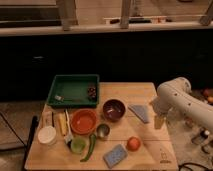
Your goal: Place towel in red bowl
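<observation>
Writing: none can be read; a small dark mark (161,155) near the front right corner of the table (131,93) may be a logo, but it is too blurred to tell.
Arm: the white arm (175,94) reaches in from the right, its bend high over the table's right edge and its last link pointing down.
Gripper: the gripper (159,121) hangs at the table's right edge, jaws apart, nothing between them.
Towel: the towel (139,113) lies flat on the table's right half, just left of the gripper and not touching it.
Red bowl: the red bowl (83,121) sits left of centre, just in front of the green tray (73,90).
Between towel and red bowl: the purple bowl (114,109).
Front edge: a blue sponge (115,155) and an orange fruit (133,144).
</observation>
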